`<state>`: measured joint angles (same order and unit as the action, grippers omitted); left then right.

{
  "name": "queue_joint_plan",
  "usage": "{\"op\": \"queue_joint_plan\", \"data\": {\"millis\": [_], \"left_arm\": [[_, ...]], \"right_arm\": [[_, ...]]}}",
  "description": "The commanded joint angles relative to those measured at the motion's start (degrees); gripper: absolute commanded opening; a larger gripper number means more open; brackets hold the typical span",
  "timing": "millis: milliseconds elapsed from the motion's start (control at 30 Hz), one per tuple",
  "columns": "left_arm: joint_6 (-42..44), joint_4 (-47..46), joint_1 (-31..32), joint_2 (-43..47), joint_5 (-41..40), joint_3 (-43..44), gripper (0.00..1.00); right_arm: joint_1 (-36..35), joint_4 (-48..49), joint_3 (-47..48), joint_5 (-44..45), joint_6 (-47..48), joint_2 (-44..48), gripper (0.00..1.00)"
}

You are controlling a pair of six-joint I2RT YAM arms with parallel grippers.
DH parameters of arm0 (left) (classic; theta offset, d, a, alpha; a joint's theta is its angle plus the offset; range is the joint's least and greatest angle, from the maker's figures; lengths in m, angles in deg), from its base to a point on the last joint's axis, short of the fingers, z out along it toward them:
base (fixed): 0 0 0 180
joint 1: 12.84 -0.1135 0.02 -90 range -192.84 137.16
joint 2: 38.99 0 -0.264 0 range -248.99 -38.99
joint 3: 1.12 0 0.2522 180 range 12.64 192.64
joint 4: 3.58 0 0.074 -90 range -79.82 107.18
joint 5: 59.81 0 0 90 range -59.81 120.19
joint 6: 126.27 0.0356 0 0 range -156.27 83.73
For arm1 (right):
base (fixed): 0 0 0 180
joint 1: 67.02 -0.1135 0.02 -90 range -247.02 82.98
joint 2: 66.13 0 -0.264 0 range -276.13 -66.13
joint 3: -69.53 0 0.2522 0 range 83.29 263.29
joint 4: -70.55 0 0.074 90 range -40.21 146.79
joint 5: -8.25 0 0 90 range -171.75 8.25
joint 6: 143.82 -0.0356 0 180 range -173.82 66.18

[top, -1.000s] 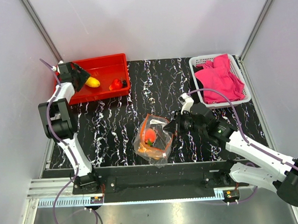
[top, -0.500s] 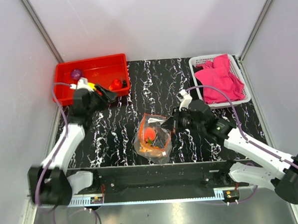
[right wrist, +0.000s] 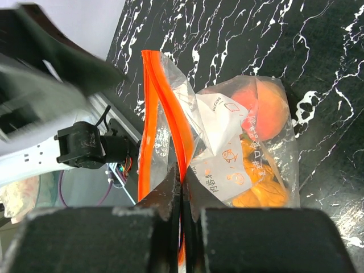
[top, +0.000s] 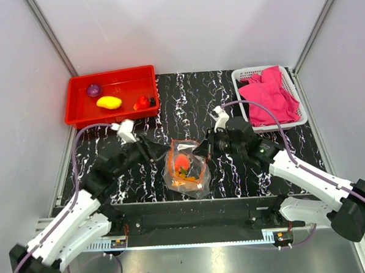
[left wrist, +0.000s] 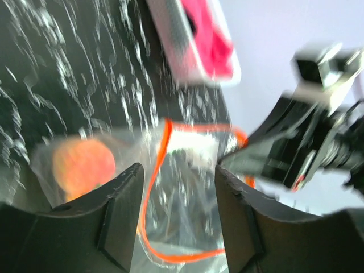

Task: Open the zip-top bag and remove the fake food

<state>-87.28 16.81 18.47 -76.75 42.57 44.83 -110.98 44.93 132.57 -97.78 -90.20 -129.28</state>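
The zip-top bag [top: 185,168] lies at the table's front centre with its orange-red mouth open. An orange peach-like ball [top: 182,161] and small orange bits [top: 183,182] are inside it. My right gripper [top: 201,149] is shut on the zip strip [right wrist: 181,149] at the bag's right edge; the ball [right wrist: 260,108] and bits [right wrist: 257,190] show through the plastic. My left gripper [top: 157,154] is open and empty, just left of the bag. Its fingers [left wrist: 120,211] frame the open mouth [left wrist: 165,170]. A yellow fruit [top: 109,102], a purple piece [top: 94,90] and a red piece [top: 142,102] lie in the red tray [top: 111,117].
A white basket [top: 243,78] holding a pink cloth [top: 267,95] stands at the back right. The red tray is at the back left. Grey walls close in both sides and the back. A metal rail runs along the front edge.
My left arm has swung from the red tray down to the bag's left side, open. A purple piece now shows in the tray. The right gripper has lifted the bag's edge slightly.
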Motion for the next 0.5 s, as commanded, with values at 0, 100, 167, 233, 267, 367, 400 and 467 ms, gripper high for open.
{"op": "queue_joint_plan", "data": {"millis": [0, 100, 167, 233, 267, 367, 400, 467], "left_arm": [[3.09, 2.14, 5.5, -7.3, 6.25, 5.42, 0.54], [5.21, 5.75, 10.34, -12.93, 4.23, 9.99, 0.5], [5.39, 7.51, 14.29, -15.32, -0.06, 12.54, 0.47], [4.69, 7.69, 16.93, -17.52, -4.79, 13.95, 0.45], [4.34, 7.95, 17.72, -17.96, -6.56, 14.48, 0.43], [1.88, 8.13, 20.54, -19.02, -14.03, 15.45, 0.39], [1.0, 8.13, 22.02, -19.37, -15.7, 15.45, 0.36], [-2.42, 8.13, 23.35, -21.03, -20.02, 15.02, 0.33]], "right_arm": [[0.46, 1.66, 2.84, -1.81, -0.27, -0.3, 0.0], [0.37, 1.57, 2.67, -1.98, -0.62, -0.13, 0.0], [0.37, 1.75, 2.49, -1.9, -1.32, -0.04, 0.0], [0.37, 1.92, 2.4, -1.99, -1.94, 0.22, 0.0], [0.37, 2.01, 2.32, -1.9, -2.37, 0.31, 0.0], [0.46, 1.93, 2.32, -1.9, -3.25, 0.84, 0.0], [0.37, 1.93, 2.32, -1.9, -3.52, 1.02, 0.0], [0.37, 2.01, 2.32, -1.64, -4.05, 1.19, 0.0]]}}
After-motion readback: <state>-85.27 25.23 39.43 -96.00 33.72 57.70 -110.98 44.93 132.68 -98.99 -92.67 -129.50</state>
